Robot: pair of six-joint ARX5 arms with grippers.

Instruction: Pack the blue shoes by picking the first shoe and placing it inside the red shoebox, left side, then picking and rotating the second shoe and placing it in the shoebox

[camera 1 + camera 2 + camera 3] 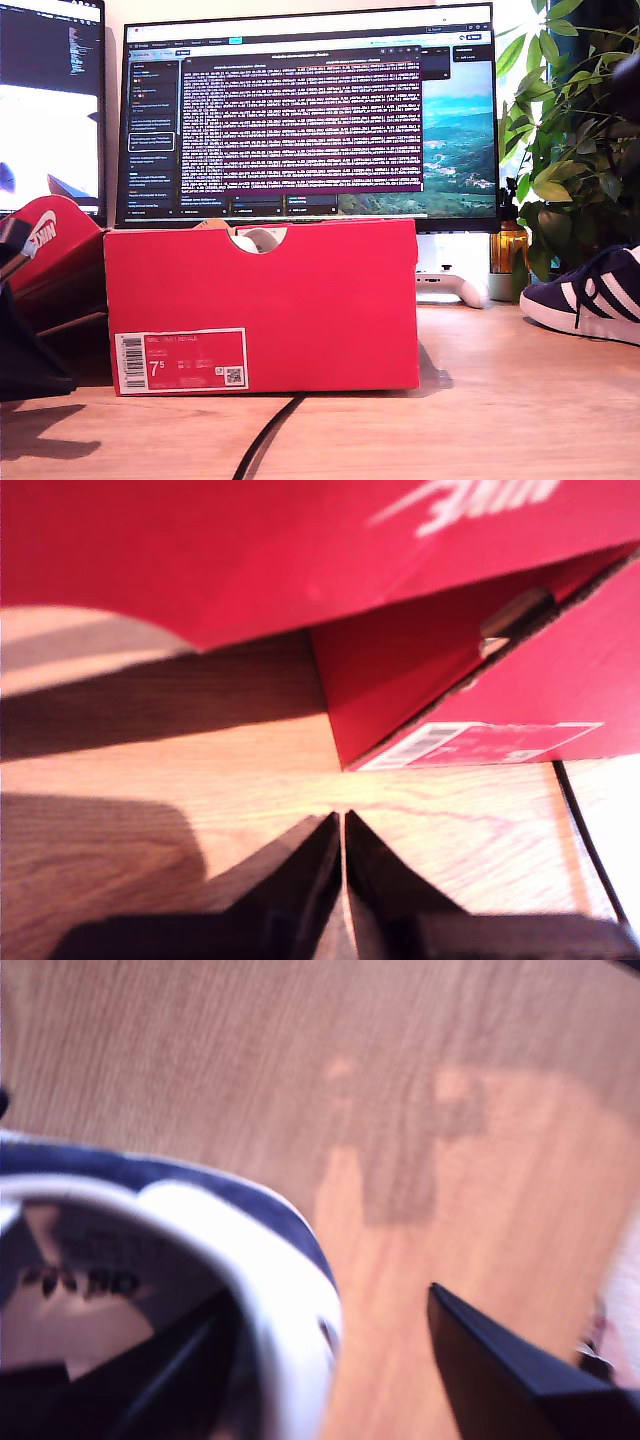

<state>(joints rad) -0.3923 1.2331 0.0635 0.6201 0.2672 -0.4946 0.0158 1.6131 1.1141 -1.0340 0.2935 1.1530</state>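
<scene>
The red shoebox [300, 300] stands at mid-table with its 7.5 label facing the exterior camera. Something white and rounded [258, 238] shows through its top notch. One blue shoe [590, 295] lies on the table at the exterior view's right edge. In the second wrist view, my second gripper [325, 1300] is open and straddles that shoe's padded collar [200, 1175]. One finger is inside the opening and the other outside, apart from it. My first gripper [342, 818] is shut on nothing, low over the wood near the shoebox's labelled corner [480, 745].
The red flap with the white swoosh [50, 235] leans off the box at the exterior view's left, above a dark arm part [25, 350]. A black cable [270, 435] runs forward from under the box. Behind are two monitors, a white controller [455, 285] and a plant [575, 130].
</scene>
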